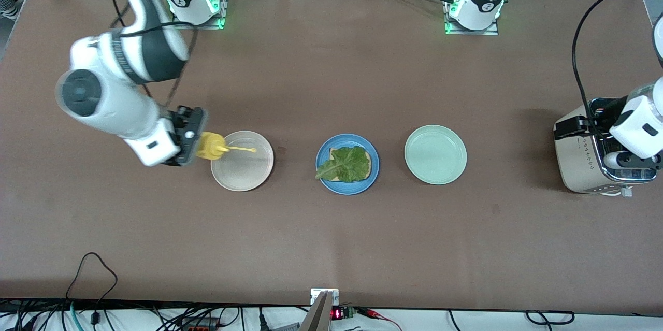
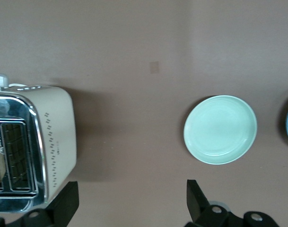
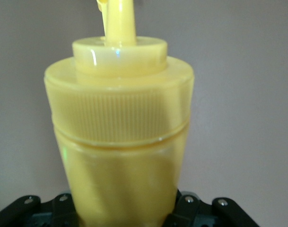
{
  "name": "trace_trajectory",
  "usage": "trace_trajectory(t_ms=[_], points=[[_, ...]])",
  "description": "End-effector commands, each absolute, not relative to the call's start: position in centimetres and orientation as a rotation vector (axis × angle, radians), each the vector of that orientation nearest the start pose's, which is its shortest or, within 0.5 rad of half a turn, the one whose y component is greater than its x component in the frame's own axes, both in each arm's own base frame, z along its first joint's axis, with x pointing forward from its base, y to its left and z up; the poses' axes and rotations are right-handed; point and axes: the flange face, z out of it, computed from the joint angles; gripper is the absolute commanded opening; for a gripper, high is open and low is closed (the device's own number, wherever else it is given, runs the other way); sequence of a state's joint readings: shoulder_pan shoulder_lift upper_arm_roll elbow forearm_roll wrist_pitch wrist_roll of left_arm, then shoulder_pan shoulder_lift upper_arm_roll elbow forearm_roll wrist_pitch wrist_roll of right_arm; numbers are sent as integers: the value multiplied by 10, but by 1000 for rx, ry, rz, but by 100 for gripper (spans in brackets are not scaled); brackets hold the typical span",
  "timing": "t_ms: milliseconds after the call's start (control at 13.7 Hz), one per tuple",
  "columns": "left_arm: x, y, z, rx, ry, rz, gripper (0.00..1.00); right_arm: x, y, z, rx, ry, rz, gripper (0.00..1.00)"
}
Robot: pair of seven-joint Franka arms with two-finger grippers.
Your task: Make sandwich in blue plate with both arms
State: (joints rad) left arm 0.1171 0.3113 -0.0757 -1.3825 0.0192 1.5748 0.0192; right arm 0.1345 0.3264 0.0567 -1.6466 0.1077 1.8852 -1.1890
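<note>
Brown matte tabletop [image 1: 331, 77], bare across lower frame. Right gripper [image 1: 192, 137] clenches yellow plastic squeeze bottle [image 1: 210, 145]; left gripper [image 2: 132, 201] released over cream toaster [image 1: 580, 160].

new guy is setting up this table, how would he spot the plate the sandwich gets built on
Three round plates sit in a row across the middle of the brown table. The blue plate is the middle one, between the cream plate and the mint-green plate. It alone is blue and carries food: a bread slice under a lettuce leaf.
</note>
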Motion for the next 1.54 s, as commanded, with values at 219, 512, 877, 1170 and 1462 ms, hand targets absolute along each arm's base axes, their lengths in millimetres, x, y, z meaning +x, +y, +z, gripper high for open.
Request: trace_trajectory(t_ms=[219, 512, 877, 1170, 1462], points=[[651, 168, 472, -3181, 132, 130, 100, 618, -14, 403, -2026, -1836, -172, 0], [639, 238, 443, -3160, 131, 165, 100, 602, -89, 385, -1901, -1770, -286, 0], [624, 295, 436, -3055, 289, 173, 100, 574, -163, 314, -1738, -1709, -499, 0], [599, 326, 399, -3108, 315, 299, 100, 556, -201, 261, -1628, -1708, -660, 0], [581, 316, 386, -3164, 298, 450, 100, 542, -220, 207, -1548, -1690, -769, 0]])
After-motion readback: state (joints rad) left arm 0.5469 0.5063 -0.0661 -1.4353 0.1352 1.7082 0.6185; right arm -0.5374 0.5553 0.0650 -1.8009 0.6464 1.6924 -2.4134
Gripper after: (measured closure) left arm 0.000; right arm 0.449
